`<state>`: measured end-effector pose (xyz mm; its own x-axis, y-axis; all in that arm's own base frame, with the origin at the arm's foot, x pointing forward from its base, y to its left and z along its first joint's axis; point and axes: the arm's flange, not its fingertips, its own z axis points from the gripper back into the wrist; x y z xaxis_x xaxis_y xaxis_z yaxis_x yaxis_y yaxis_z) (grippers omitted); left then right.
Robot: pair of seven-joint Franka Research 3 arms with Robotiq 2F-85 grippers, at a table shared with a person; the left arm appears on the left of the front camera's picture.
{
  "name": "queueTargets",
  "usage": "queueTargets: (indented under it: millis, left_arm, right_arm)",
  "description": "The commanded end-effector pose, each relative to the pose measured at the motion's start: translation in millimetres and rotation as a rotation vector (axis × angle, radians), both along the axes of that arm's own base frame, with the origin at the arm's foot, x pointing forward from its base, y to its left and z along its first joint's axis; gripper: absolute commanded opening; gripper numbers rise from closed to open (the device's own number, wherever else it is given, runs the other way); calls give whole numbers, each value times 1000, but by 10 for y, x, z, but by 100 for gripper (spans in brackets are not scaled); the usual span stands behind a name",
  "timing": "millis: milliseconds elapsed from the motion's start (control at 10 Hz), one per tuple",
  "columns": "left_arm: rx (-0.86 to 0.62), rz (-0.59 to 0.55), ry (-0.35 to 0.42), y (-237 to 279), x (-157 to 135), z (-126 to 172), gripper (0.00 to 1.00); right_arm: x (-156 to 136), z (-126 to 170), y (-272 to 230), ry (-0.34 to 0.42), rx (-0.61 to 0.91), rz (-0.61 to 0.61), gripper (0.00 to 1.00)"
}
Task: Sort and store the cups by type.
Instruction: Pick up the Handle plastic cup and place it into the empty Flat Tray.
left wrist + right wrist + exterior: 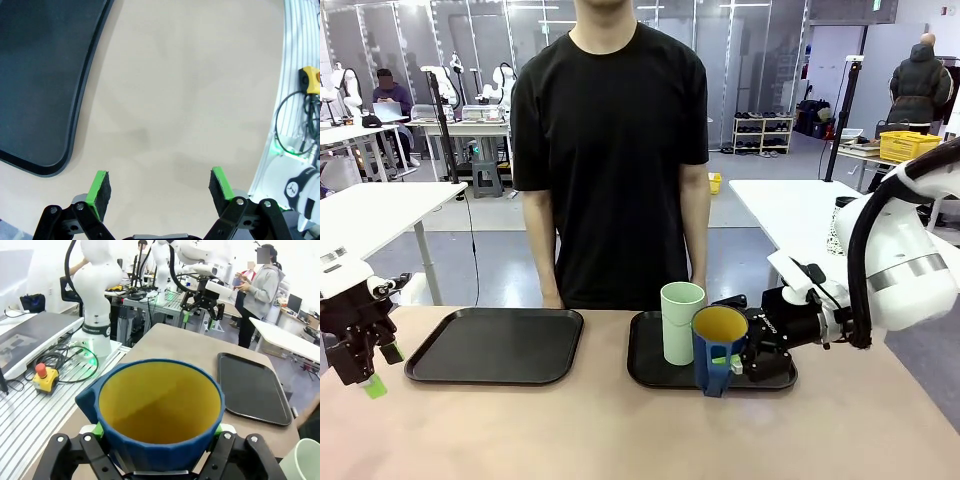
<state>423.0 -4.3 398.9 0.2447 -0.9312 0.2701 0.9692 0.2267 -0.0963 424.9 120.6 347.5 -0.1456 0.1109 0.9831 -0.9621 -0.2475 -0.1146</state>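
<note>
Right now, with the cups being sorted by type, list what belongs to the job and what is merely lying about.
Belongs:
blue mug, held by the right gripper
green tumbler
right tray
left tray

Lying about:
emergency-stop button
yellow crate

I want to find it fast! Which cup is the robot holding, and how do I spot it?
Look at the black tray on the right. At its front edge, the robot's right hand grips a dark blue mug. It is shorter than the pale green tumbler beside it, has a handle, and is yellow inside.
</note>
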Motion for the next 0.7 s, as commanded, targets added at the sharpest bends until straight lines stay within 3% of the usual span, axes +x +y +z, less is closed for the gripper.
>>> queueTargets:
  millis: [0, 400, 500, 600]
  left_arm:
    - [-5, -4, -5, 10, -1, 0, 100]
    - [-5, -4, -5, 10, -1, 0, 100]
    - [-5, -4, -5, 10, -1, 0, 100]
    - [-5, -4, -5, 10, -1, 0, 100]
  right_arm:
    - [16, -12, -19, -8, -5, 8, 54]
    - [16, -12, -19, -8, -5, 8, 54]
    - [5, -10, -9, 0, -2, 1, 79]
    - [52, -79, 196, 12, 13, 26, 79]
